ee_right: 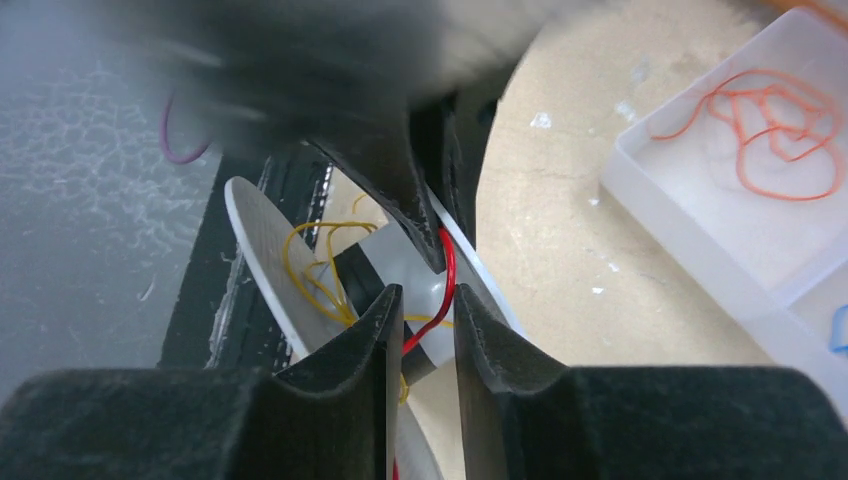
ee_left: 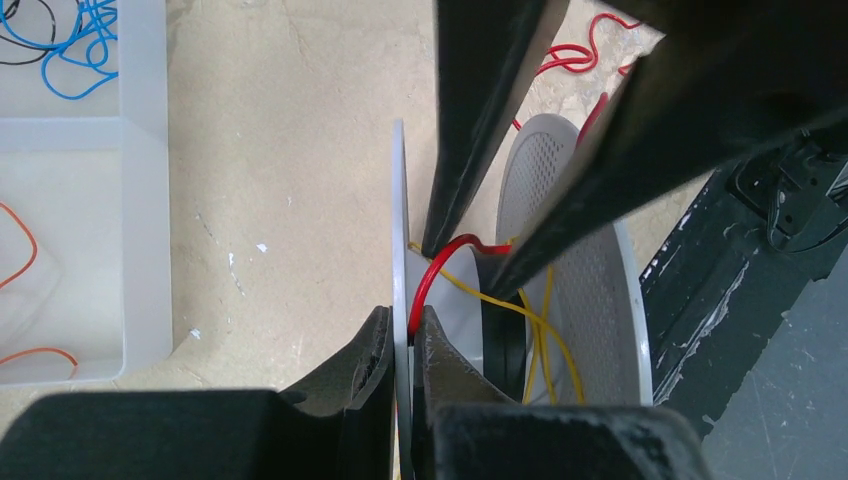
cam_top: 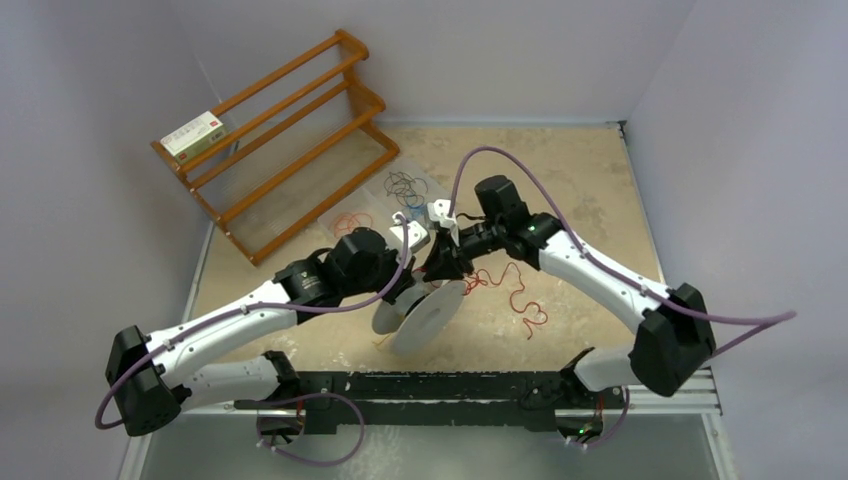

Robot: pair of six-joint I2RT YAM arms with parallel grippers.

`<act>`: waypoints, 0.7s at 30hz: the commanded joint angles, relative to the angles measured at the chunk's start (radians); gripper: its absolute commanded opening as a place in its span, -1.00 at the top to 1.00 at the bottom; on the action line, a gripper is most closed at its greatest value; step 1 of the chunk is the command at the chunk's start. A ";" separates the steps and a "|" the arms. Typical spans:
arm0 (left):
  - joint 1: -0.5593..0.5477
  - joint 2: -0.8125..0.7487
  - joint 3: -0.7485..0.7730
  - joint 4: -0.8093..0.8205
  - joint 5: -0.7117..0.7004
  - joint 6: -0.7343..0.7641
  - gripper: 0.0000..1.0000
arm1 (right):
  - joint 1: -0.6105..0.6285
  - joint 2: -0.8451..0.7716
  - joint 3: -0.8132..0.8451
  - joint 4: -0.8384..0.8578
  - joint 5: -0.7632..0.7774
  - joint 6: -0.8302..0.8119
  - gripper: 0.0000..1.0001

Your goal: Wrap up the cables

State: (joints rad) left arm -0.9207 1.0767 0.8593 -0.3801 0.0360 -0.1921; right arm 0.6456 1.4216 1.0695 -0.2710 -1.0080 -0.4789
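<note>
Left gripper (ee_left: 403,322) is clamping the flange of the white spool (ee_left: 600,290) while the right gripper (ee_right: 428,300) is holding its fingers slightly apart around the red cable (ee_right: 447,262) (looped over the hub, tail on the table (cam_top: 580,180)).

2 arms: left arm (cam_top: 230,325), right arm (cam_top: 600,275). 1 spool (cam_top: 430,315) w/ 2 flanges (ee_left: 590,300). 1 wooden rack (cam_top: 290,140) at far-left corner of tabletop (cam_top: 560,180), 1 box (cam_top: 195,133) on it. 1 clear tray (ee_left: 145,150). 1 red cable (ee_left: 424,280), 1 yellow cable (ee_left: 520,318); 1 orange tangle (ee_right: 770,130), 1 blue tangle (ee_left: 80,45), 1 black tangle (ee_left: 25,30), strand nos. unclear.
</note>
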 commanded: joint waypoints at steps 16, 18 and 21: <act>0.006 -0.166 0.012 0.043 -0.176 -0.038 1.00 | 0.016 -0.585 -0.315 0.357 0.561 0.327 -0.02; 0.006 -0.186 0.023 0.024 -0.168 -0.045 1.00 | 0.016 -0.614 -0.341 0.377 0.658 0.376 -0.08; 0.006 -0.206 0.034 0.011 -0.162 -0.044 1.00 | 0.016 -0.670 -0.408 0.461 0.681 0.409 -0.25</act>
State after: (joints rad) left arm -0.9180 0.9134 0.8520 -0.4053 -0.1131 -0.2047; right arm 0.6609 0.8082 0.7227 0.0250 -0.4694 -0.1726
